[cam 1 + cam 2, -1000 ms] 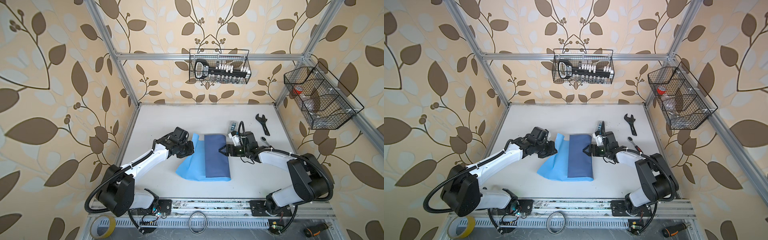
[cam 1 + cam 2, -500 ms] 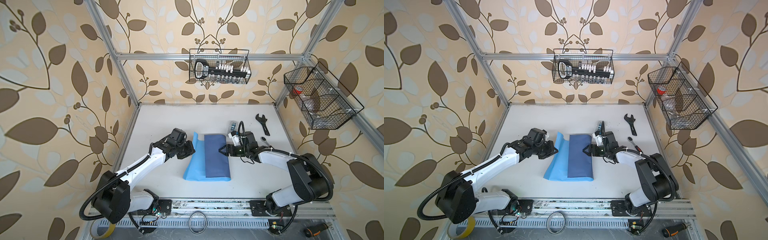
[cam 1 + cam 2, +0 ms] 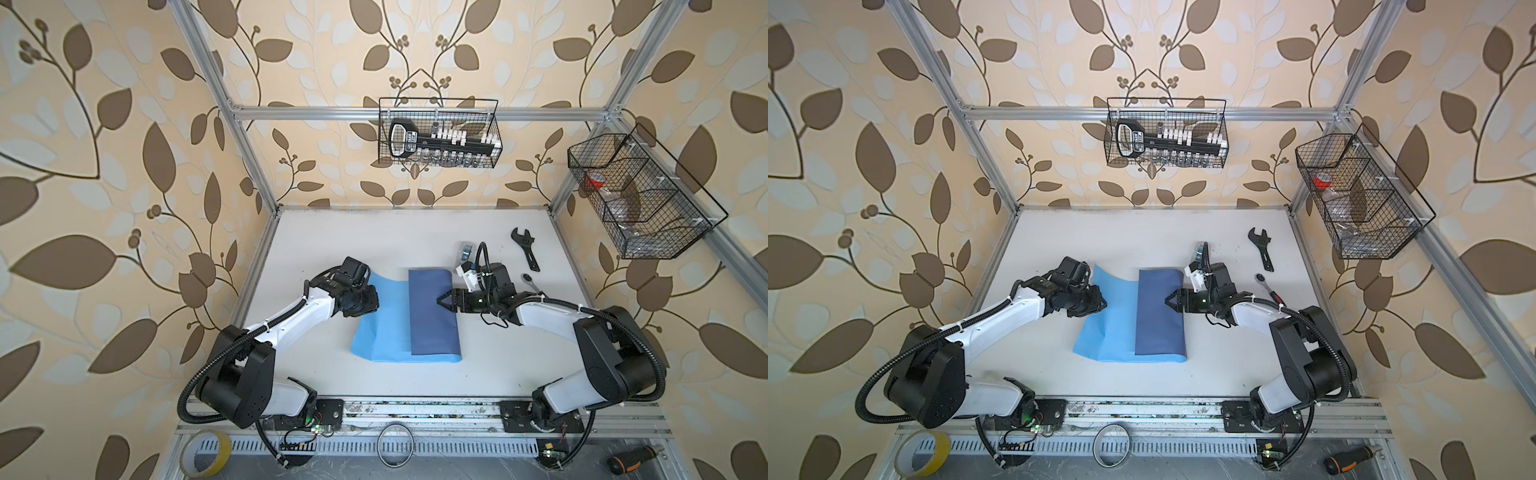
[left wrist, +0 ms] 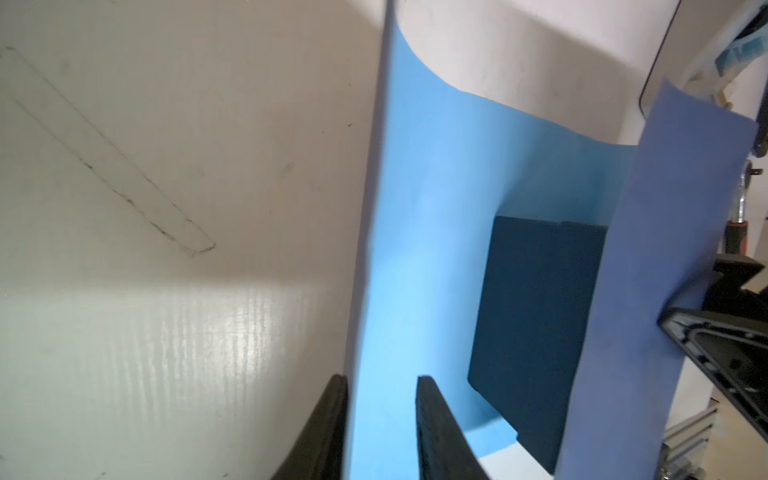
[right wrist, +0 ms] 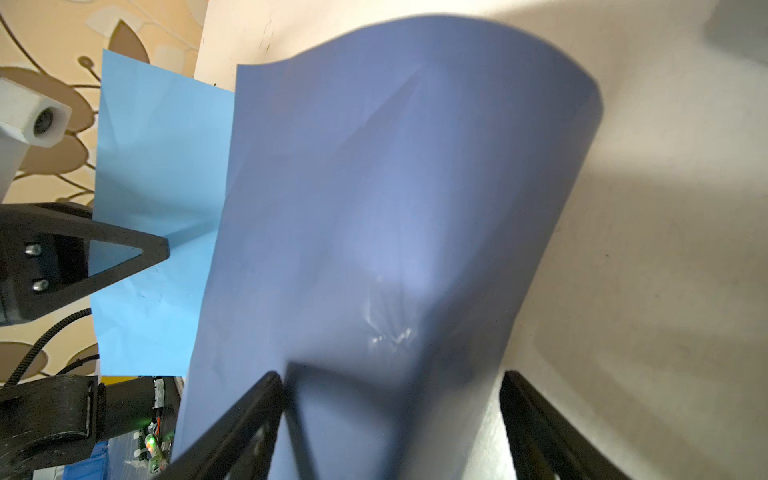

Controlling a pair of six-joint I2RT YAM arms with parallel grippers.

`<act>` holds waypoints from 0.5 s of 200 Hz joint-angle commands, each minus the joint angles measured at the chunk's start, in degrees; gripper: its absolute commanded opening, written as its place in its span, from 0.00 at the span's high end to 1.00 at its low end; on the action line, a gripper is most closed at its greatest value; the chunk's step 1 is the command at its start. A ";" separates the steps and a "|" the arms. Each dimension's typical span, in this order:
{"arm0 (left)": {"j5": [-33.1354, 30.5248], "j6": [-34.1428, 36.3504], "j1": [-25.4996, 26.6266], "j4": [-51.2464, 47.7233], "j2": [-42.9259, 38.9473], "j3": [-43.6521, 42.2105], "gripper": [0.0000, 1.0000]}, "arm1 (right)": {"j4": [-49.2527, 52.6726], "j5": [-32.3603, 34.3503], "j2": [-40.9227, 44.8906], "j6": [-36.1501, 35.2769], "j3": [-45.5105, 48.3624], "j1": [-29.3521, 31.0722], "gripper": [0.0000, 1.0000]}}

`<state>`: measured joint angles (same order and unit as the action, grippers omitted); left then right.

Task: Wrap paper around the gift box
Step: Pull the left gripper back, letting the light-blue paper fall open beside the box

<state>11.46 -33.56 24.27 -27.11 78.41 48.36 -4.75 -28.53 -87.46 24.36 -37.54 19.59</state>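
Left wrist view: gift box (image 4: 536, 324) inside folded paper (image 4: 424, 232); left jaws parted, right jaws spread.

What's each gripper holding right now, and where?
Left gripper: nothing clamped; its fingers stand apart around the light-blue edge of the paper. Right gripper: fingers wide astride the folded-over flap; a grip cannot be told.

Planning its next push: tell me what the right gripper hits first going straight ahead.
The right gripper points at the dark flap of the paper, so it would likely meet that first, with the gift box just behind; depth is unclear.
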 commanded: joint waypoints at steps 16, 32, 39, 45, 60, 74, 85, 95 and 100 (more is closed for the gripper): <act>-2.31 2.51 -0.54 -4.74 -0.77 -0.78 0.66 | 5.89 3.84 -2.43 -1.60 0.89 0.71 0.18; -2.80 3.42 -0.54 -7.76 -0.87 -0.01 0.65 | 5.91 3.84 -2.29 -1.61 0.89 0.75 0.18; -3.26 3.96 -0.54 -9.23 -0.81 0.35 0.67 | 5.98 3.84 -2.20 -1.61 0.95 0.73 0.18; -3.47 4.63 -0.54 -10.42 -0.74 0.87 0.69 | 5.98 3.88 -2.17 -1.60 0.98 0.78 0.18; -3.75 5.88 -0.54 -13.40 -0.38 2.41 0.73 | 5.85 3.77 -2.17 -1.64 0.99 0.79 0.18; -4.48 7.12 -0.54 -15.98 0.01 4.32 0.79 | 5.76 3.77 -2.43 -1.51 0.89 0.75 0.18; -4.30 7.75 -0.52 -17.37 0.48 5.81 0.80 | 5.80 3.77 -2.43 -1.49 0.81 0.79 0.18; -3.46 8.34 -0.47 -18.18 0.80 6.82 0.82 | 5.86 3.75 -2.36 -1.52 0.87 0.83 0.18; -3.10 8.50 -0.45 -18.59 1.05 7.37 0.82 | 5.82 3.75 -2.37 -1.50 0.84 0.80 0.18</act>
<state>8.64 -28.01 24.27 -40.62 78.94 51.48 -4.78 -28.53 -87.46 24.38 -37.54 19.59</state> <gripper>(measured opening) 0.190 0.824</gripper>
